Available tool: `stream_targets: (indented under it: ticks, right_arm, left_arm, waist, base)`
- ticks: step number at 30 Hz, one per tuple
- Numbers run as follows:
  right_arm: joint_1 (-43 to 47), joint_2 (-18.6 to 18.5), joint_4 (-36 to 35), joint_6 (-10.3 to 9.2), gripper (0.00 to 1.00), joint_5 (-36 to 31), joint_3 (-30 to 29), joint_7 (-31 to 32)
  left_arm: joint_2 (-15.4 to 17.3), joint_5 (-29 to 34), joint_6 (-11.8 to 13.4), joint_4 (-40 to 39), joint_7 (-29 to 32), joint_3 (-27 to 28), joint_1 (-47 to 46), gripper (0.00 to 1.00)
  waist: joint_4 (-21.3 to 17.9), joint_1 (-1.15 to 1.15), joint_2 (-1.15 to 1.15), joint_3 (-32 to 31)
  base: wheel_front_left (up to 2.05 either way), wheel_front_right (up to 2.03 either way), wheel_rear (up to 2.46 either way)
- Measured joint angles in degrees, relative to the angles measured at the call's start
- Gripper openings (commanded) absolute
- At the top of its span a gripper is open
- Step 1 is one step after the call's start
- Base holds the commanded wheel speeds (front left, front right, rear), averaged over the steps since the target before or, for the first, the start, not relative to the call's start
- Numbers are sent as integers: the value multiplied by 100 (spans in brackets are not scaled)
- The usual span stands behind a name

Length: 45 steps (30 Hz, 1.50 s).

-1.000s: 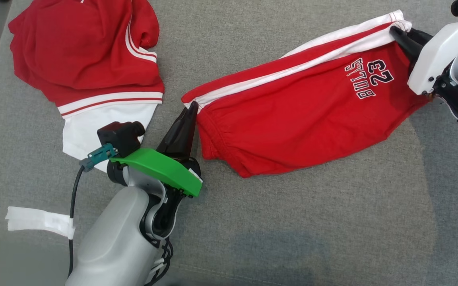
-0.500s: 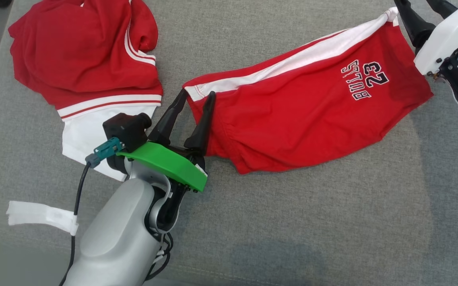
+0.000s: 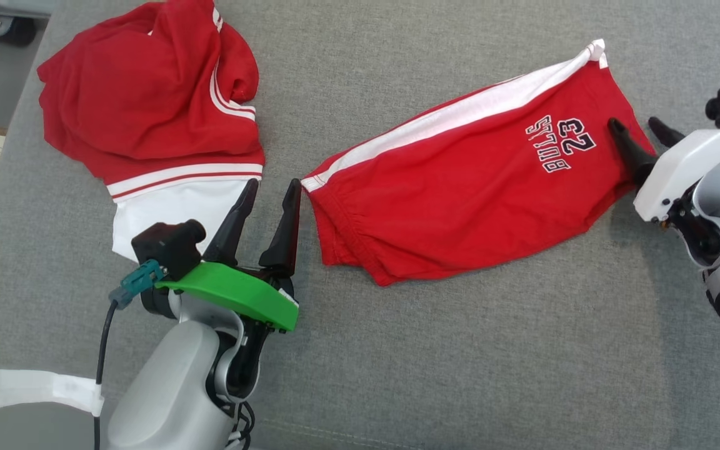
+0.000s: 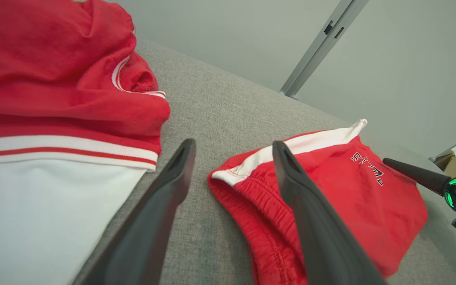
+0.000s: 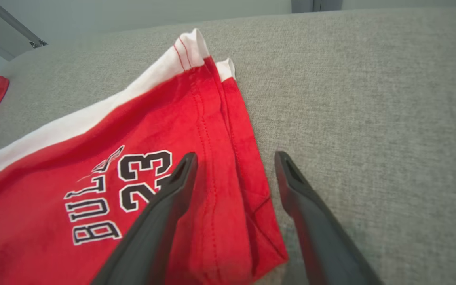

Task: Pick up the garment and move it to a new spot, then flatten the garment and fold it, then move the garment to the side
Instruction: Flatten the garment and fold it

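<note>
shorts [image 3: 460, 200] lie spread on the grey padded surface [image 3: 460, 350], from centre out to 2 o'clock in head view: waistband [image 3: 335, 219] end toward 9, leg hem [image 5: 232, 130] toward 3, bulls 23 print [image 3: 560, 144] face up. reads as the flatten step: laid lengthwise between the two hands, mostly flat, some gather at the elastic

left hand [image 3: 274, 184] at 8 o'clock, fingers [image 3: 286, 219] apart, empty, tips just beside the waistband corner; contact can't be told

right hand [image 3: 633, 122] at 3 o'clock, fingers apart, empty; one finger over the hem, the other over bare surface, so it straddles the hem edge, likely lined up for a pinch

jersey [image 3: 147, 112], red/white, bunched at 10 o'clock, apart from the shorts, probably parked out of the way

count: 2 garments, 2 hands, 4 fingers, 1 print, 1 white side stripe [image 3: 460, 115] on the shorts
</note>
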Motion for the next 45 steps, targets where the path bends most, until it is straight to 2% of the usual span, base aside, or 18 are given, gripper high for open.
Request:
stream_targets:
  ticks: [15,22,23,24,28,30,45]
  right_arm:
    - [240,343,428,1,100,627,-20,34]
    - [240,352,547,47,100,647,-55,-34]
    - [240,349,546,46,88,647,-21,-34]
    - [240,352,542,45,51,648,25,-34]
    - [279,390,523,43,26,650,263,-26]
    - [363,483,509,43,0,695,337,-44]
    - [1105,942,447,44,0,1328,85,-1022]
  left_arm:
    - [-12,76,89,-533,-1,282,461,100]
    - [-13,103,89,-690,-4,353,605,100]
    - [-13,110,89,-697,-12,369,631,100]
    - [-12,124,89,-701,-15,387,650,100]
    - [-11,154,89,-723,-16,461,736,100]
    - [-3,180,89,-735,-16,488,832,100]
    - [175,255,90,-838,-16,601,1185,100]
  waist:
    - [112,0,0,-193]
    - [115,0,0,-222]
    - [114,0,0,-226]
    - [113,0,0,-232]
    - [88,0,0,-281]
    - [48,0,0,-343]
    - [-461,0,0,-681]
  base:
    - [0,0,0]
    - [0,0,0]
    - [0,0,0]
    - [0,0,0]
    - [0,0,0]
    - [0,0,0]
    - [0,0,0]
